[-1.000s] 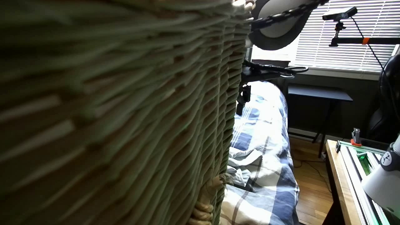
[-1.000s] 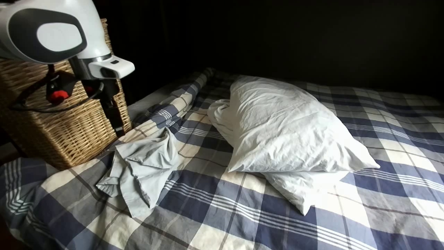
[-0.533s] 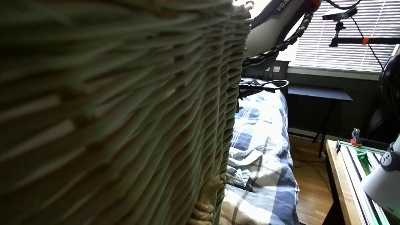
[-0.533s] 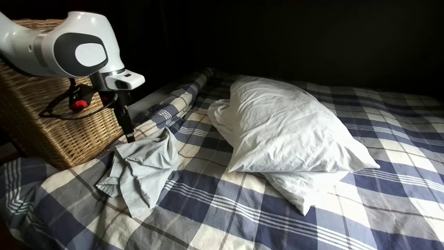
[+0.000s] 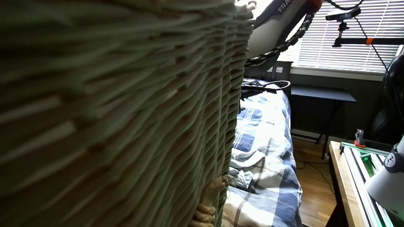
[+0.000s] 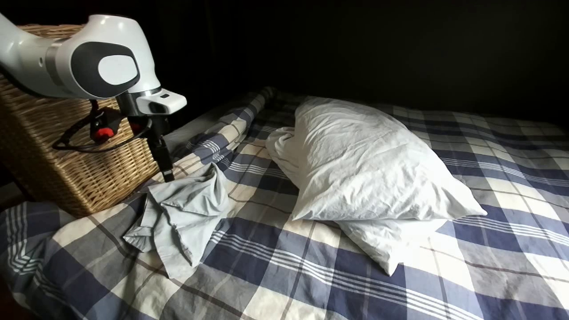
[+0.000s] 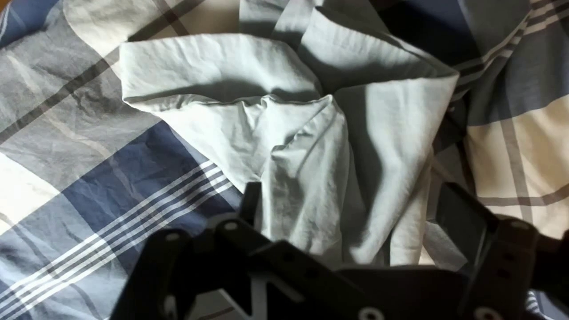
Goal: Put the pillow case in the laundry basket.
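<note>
The place is recognised as a bedroom in a home by the blue, grey and cream plaid-covered bed (image 6: 266,275), on which white fabric pillows (image 6: 369,164) are piled. A large tan woven-wicker basket (image 6: 89,169) of household kind is also seen. In an exterior view, white slatted window blinds (image 5: 333,60) are brightly lit from behind, and below them a small dark flat-topped table (image 5: 322,93) and brown wooden floorboards (image 5: 311,187) can be seen.

1. Pillow case (image 6: 191,209), lower left of an exterior view: matt cloth, creased.
2. Laundry basket (image 6: 102,175), far left: woven wicker, rough, faint sheen.
3. Arm casing (image 6: 118,33), upper left: smooth, glossy.
4. Pillow (image 6: 369,164), centre right: matt cloth, wrinkled.
5. Plaid cover (image 6: 275,271), lower edge: matt cloth.
6. Fingers (image 7: 464,224), lower wrist view: matt.
</note>
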Action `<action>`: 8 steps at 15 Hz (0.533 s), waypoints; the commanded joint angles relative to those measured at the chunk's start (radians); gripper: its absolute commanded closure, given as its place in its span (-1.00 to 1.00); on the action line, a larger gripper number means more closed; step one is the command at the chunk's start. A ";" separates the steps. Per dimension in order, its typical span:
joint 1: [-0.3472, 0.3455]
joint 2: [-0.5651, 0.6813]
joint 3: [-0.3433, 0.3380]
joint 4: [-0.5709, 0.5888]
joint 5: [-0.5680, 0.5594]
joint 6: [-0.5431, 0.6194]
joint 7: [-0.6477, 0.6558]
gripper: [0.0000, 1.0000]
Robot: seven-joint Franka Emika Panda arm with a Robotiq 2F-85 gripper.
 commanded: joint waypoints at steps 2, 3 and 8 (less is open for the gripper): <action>0.033 -0.001 -0.033 0.001 0.008 -0.001 -0.006 -1.00; 0.036 0.010 -0.031 0.011 0.009 -0.005 -0.001 -1.00; 0.084 0.074 -0.031 0.072 0.000 0.002 0.051 -1.00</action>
